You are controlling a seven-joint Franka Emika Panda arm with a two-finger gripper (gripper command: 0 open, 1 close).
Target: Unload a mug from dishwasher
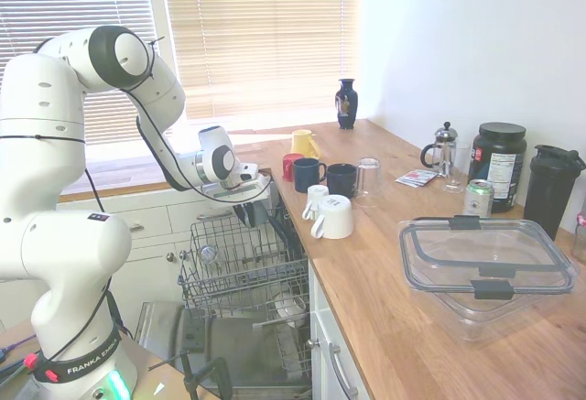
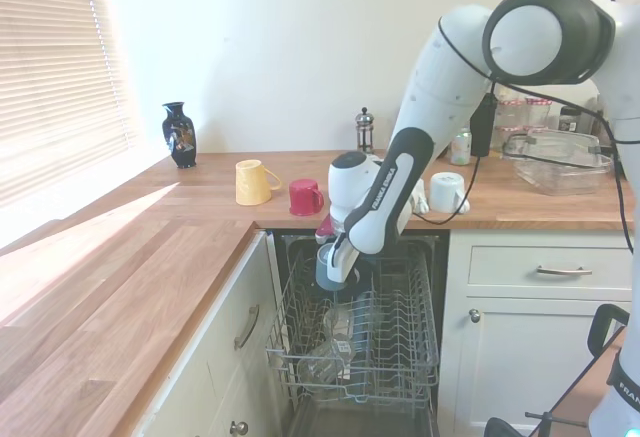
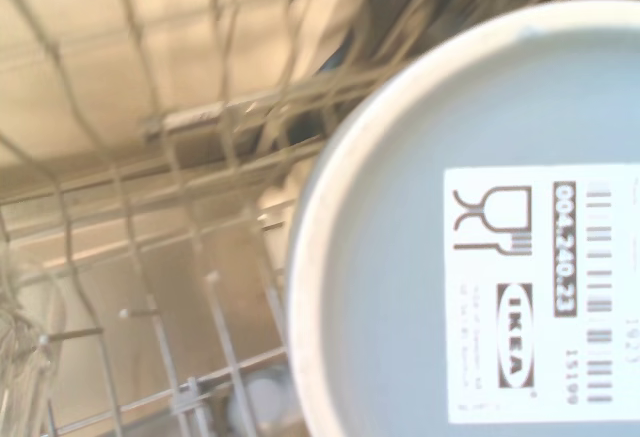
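a: first exterior view – where's the mug?
b: can't make it out there; the gripper hangs over the back of the dishwasher rack, by the counter edge.
a: second exterior view?
b: the mug hangs directly under the gripper, clear above the rack, its axis about vertical. the claw seems clamped on it, so i'd say the way out is upward and toward the counter.
a: wrist view?
b: the mug's pale base fills its right half, sticker showing, rack wires beyond.
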